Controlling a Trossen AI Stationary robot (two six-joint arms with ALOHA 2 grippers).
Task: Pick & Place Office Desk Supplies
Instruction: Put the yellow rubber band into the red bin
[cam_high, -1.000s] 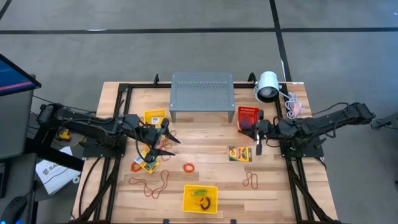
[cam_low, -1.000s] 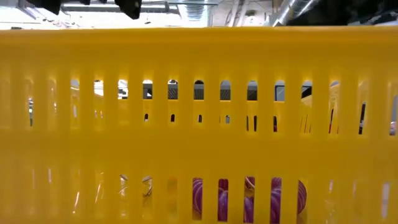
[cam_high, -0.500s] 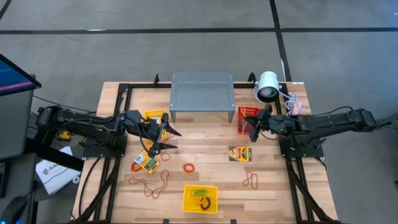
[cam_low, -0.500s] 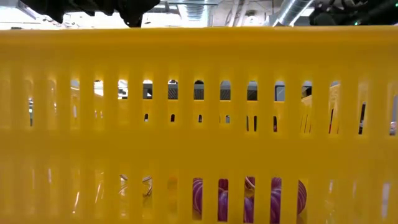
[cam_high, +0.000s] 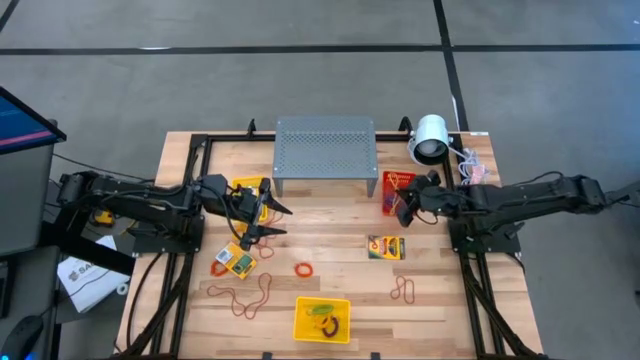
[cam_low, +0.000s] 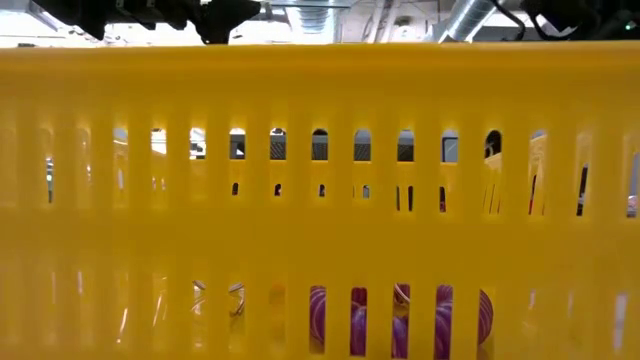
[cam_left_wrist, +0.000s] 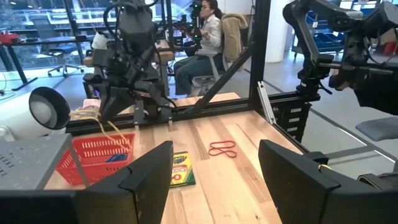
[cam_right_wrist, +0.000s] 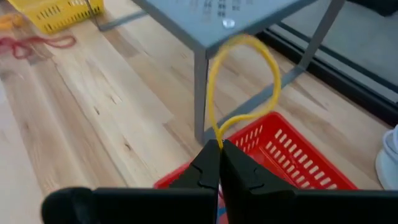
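1. Light wooden table (cam_high: 330, 225): fills the middle of the high view, in the same place as a second ago.
2. Grey perforated metal stand (cam_high: 324, 150): at upper centre, not moved. White cylindrical lamp (cam_high: 430, 138) just to its right.
3. Yellow slotted plastic wall (cam_low: 320, 150): covers nearly the whole low view, exactly as before.
4. Right gripper (cam_high: 406, 202): a second ago was higher, near the crayon box right of centre. Now sits lower, over the red slotted plastic basket (cam_high: 397, 188) at centre right. Fingers pressed together, clamped on a thin yellow rubber-band loop (cam_right_wrist: 210, 87). Loop stands up above the red basket, in front of a leg of the stand.
5. Left gripper (cam_high: 271, 221): a second ago hung at lower left over the other crayon box. Now higher, just right of the small yellow basket (cam_high: 250, 187) left of centre. Fingers spread wide apart, with nothing between them and touching nothing.
6. Flat yellow-and-green crayon box (cam_high: 385, 247): lies on the wood right of centre, not moved. Second crayon box (cam_high: 237, 262) at lower left, now out from under the left gripper.
7. Orange rubber-band ring (cam_high: 303, 269): below centre, as before. Long brown loop (cam_high: 245, 297) at lower left, small brown loop (cam_high: 404, 290) at lower right.
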